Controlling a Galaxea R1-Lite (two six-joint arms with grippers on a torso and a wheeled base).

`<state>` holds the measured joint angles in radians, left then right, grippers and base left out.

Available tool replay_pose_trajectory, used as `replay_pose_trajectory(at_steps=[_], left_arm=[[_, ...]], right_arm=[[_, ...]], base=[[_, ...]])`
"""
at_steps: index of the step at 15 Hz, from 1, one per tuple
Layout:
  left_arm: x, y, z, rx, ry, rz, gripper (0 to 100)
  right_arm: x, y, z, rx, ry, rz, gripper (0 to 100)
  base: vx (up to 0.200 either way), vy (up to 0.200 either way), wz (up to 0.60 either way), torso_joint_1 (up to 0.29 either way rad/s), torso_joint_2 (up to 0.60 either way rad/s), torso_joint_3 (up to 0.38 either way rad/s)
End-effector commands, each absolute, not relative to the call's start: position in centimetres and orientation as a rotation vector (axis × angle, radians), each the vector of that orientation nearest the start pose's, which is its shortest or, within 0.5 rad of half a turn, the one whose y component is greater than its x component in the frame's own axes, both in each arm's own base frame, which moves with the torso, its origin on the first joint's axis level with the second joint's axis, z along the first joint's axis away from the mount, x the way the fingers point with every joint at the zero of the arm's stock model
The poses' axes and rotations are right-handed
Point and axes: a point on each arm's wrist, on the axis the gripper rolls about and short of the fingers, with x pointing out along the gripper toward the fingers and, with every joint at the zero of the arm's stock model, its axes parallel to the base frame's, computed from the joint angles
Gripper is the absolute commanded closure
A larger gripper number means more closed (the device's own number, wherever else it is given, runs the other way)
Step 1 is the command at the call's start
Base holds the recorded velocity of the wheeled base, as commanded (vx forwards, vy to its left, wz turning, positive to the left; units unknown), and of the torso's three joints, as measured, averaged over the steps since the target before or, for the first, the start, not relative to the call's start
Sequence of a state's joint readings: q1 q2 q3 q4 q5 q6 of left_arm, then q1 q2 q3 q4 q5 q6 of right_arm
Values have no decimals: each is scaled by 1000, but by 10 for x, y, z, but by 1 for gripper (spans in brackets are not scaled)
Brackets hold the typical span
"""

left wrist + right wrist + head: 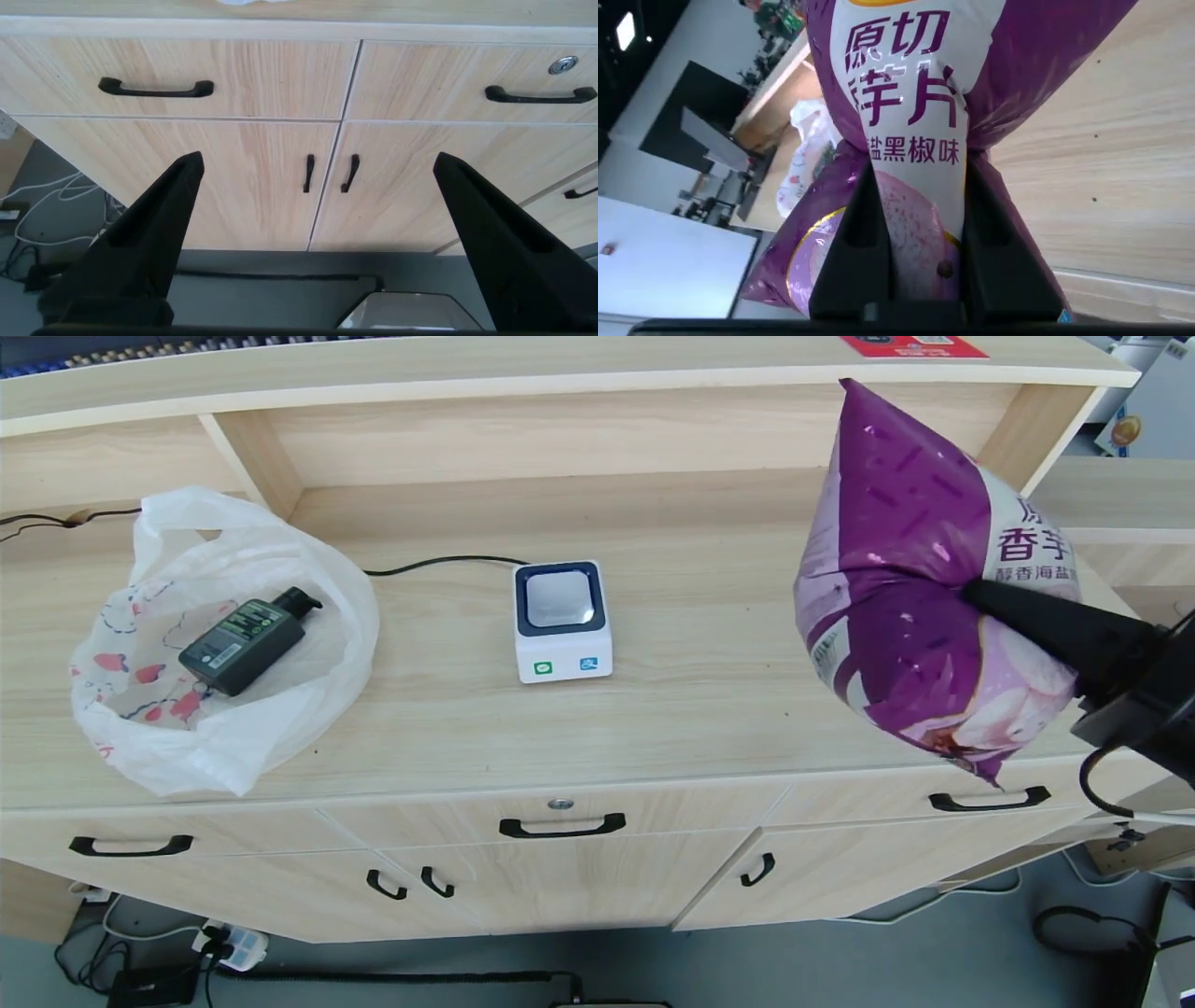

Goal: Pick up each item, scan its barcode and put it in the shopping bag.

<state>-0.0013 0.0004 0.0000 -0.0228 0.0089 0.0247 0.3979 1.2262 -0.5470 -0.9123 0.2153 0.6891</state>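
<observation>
Puffy purple foil snack bag [896, 569] pinched at its waist by right gripper [923, 187]: light, crushable, probably slippery; left gripper [318, 161] gapes empty.

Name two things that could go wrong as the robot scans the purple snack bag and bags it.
1. The right gripper pinches the purple snack bag at its puffy middle; the slick film might slip on the way to the scanner.
2. The shopping bag lies slumped with a bottle inside; the bulky pack might snag its rim.
</observation>
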Motion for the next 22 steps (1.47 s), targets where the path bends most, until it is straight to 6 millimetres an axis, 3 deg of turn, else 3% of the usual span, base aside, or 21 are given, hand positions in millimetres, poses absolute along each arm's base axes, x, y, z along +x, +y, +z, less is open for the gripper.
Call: replay_pose_trajectory(at_steps=[1,4,8,11,18,22], left_arm=[[-23,0,78,23,-23,8,0],[-23,0,78,23,-24,9,0],[-23,0,78,3,-21,14,0],[-23,0,78,8,-20,12,0],[-23,0,77,11,-18,12,0],[-23,0,77,40,-18,13,0]], right_arm=[[181,96,242,803,25,754,100],[177,110,233,945,33,944,100],[172,116,225,1148,79,1044,100],[172,118,230,1239,118,1070,100],[143,128,263,1444,201,1288,100],[132,140,265,1465,271,1363,100]], base=[[0,0,0,0,0,0],[0,0,0,0,0,0],[0,0,0,0,0,0],[0,0,0,0,0,0],[0,0,0,0,0,0],[0,0,0,0,0,0]])
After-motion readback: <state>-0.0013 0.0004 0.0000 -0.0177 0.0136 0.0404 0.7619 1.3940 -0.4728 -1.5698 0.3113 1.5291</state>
